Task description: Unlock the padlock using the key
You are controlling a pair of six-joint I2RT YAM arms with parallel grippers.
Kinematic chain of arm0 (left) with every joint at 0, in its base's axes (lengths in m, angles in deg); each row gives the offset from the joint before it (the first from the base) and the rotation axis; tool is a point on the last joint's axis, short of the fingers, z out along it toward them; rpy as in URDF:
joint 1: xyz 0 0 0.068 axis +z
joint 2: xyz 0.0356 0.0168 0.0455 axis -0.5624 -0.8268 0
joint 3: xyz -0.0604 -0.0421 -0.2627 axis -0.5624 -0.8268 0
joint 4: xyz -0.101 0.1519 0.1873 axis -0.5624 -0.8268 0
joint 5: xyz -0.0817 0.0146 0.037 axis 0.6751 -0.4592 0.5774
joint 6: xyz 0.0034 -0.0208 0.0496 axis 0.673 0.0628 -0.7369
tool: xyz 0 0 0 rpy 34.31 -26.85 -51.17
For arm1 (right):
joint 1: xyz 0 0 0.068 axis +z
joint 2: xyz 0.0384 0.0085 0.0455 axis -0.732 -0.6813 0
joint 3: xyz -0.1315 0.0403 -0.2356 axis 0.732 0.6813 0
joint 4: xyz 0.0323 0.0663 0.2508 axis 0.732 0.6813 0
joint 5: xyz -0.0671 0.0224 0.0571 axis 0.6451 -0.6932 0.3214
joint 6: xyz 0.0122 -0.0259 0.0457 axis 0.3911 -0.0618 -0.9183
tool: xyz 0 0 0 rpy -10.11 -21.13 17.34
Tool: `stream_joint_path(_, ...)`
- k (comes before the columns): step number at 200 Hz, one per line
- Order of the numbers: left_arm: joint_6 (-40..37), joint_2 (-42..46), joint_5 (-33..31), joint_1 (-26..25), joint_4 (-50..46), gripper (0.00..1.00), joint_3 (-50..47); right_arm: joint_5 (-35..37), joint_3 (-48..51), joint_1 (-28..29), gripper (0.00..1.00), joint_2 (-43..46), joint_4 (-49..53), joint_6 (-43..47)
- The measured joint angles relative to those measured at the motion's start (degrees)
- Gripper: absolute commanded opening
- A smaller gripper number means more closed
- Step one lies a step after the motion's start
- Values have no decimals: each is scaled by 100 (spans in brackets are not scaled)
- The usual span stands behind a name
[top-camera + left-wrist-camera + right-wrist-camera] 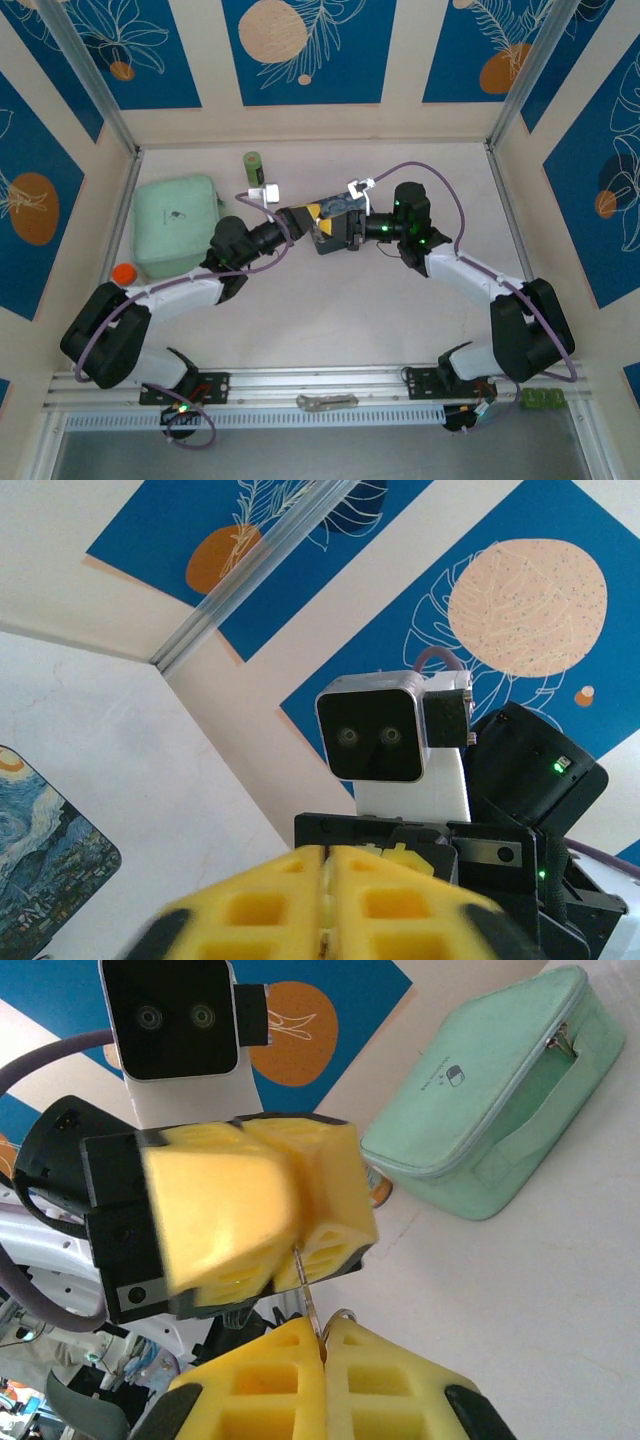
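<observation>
Left claw (325, 895): pads slightly apart, a narrow gap between them. From the right wrist camera I see a thin grey sliver leaving that gap. I take it to be the key (308, 1290), pinched at its lower end by the right claw.

Right claw (325, 1380): pads pressed together. The key's lower end meets their seam. Just beside that point a thin wire loop rises above the pads. This is the key's ring. I cannot tell whether the key tip is in the keyway.

Position: the two claws face each other tip to tip, nearly touching, held up off the worktop (520, 1290). Key and padlock sit in the narrow space between them.

Surroundings noted:
- Mint-green zip pouch (500, 1110) lies on the worktop beyond the left claw in the right wrist view, well apart from both claws.
- Blue starry-painted tin (40, 865) lies flat below and to the left of the left claw's pads in its own camera, partly cut off by the frame edge.
- The right arm's wrist camera (385, 735) is directly ahead of the left claw's pads.
</observation>
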Motion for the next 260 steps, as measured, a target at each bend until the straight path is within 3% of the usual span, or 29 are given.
stream_joint_path(4, 9, 9, -15, 2, 11, 100, -11, 7, 0, -2, 0, 0, 35, 22)
stream_joint_path(27, -50, 223, -260, 2, -114, 100, -188, 87, 0, -79, 0, 55, 398, 245)
stream_joint_path(82, -831, 1375, -1266, 2, -1633, 100, -402, 577, 0, -590, 0, 767, 2015, 1189)
stream_joint_path(101, -957, 1281, -1285, -11, -1873, 93, -402, 785, -24, -699, 0, 927, 2573, 1528)
stream_joint_path(137, -1095, 457, -1276, -258, -2122, 84, -345, 1904, -240, -767, 0, 925, 3799, 1932)
stream_joint_path(175, -1104, -866, -1528, -1029, -2159, 78, 52, 3014, -109, -1408, 0, 973, 4424, 1705)
stream_joint_path(207, -1091, -2026, -1945, -1425, -1996, 78, 590, 3285, 245, -1934, 0, 1147, 4527, 1471)
stream_joint_path(260, -1158, -3174, -2887, -1537, -2267, 78, 1777, 3250, 299, -2129, 0, 1416, 4511, 1429)
